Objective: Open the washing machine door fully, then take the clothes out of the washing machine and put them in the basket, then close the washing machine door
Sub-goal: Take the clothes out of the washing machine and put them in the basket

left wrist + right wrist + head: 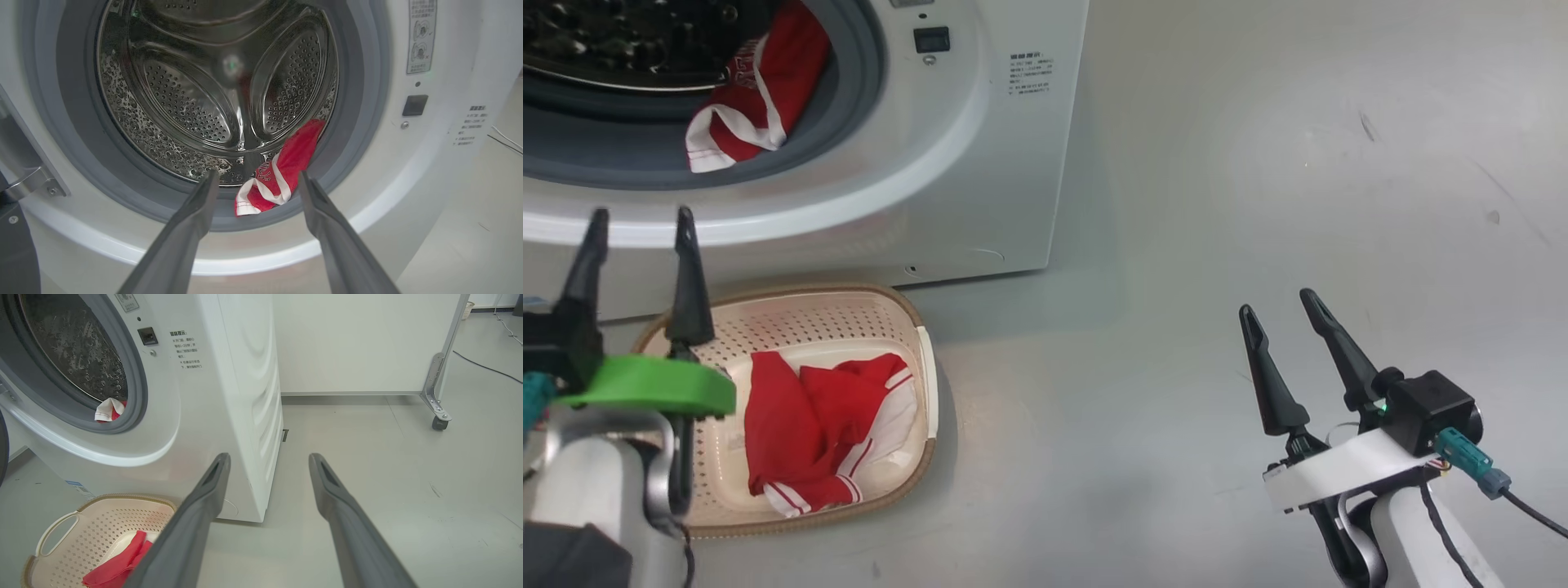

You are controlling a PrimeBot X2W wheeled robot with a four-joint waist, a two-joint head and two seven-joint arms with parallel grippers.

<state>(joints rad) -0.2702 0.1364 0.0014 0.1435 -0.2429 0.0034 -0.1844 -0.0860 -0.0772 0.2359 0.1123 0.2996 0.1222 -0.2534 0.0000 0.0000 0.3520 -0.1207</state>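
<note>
**Left tool lined up on the red garment at the drum mouth**

The left tool (641, 214) is spread wide and empty, its fingers pointing into the washing machine (980, 163). Straight ahead of it, a little toward its right finger, a red garment (282, 171) with white trim drapes from the steel drum (184, 102) over the grey rubber ring (351, 122). Its hem hangs out where fingers could close on it without reaching deep. The rest of the drum looks bare, so this is probably the last piece.

The door (16, 253) stands swung clear of the opening. A dark edge of it shows past the hinge, off to the tool's left.

Below the left tool the basket (927, 384) sits on the floor (1217, 204), just beside the machine's front, so a lifted piece would need little more than a drop. Red clothes (809, 425) lie in it. The right tool (1276, 302), also wide and empty, hangs over bare floor well to the side of the machine, likely so it does not crowd the reach.
</note>
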